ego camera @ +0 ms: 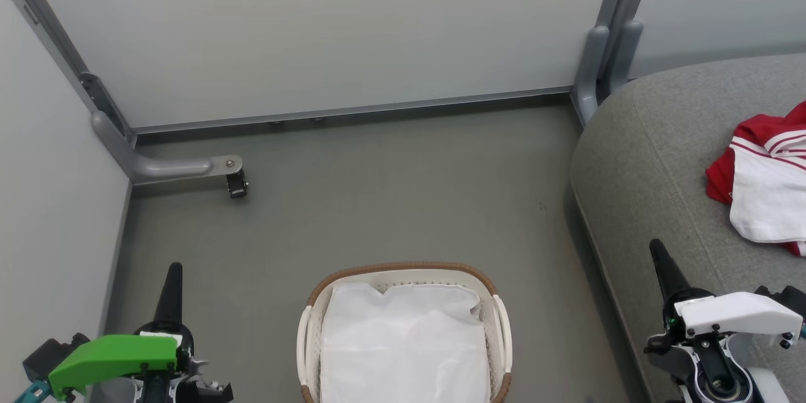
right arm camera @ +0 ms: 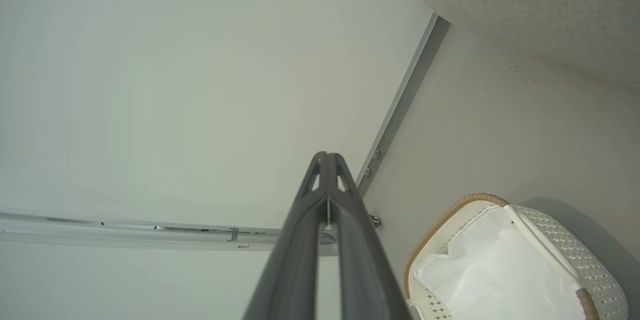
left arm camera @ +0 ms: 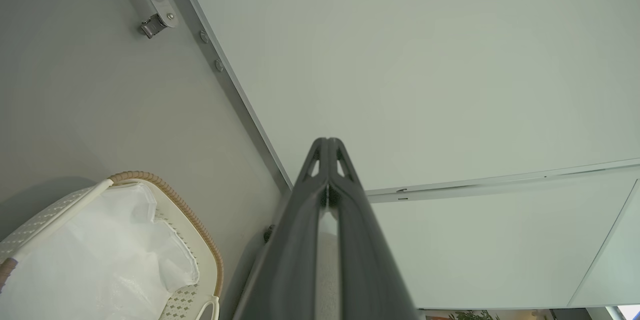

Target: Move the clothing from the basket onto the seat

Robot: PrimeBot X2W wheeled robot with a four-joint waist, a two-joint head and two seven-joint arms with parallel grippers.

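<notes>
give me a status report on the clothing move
Left end effector and right end effector shut, empty. Clothing on seat; basket shows white liner. Nothing in the way.

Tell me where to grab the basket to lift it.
Probably a white side handle of the basket, from above: each arches clear of its side, leaving a gap for a finger; the oval body looks too wide to pinch.

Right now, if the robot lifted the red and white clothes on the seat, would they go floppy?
Probably floppy: the clothing lies crumpled in folds on the seat, so it would likely droop from a pinch. It looks like thin cloth, so it is probably light. It seems unlikely to roll or break, though loose ends might dangle.
</notes>
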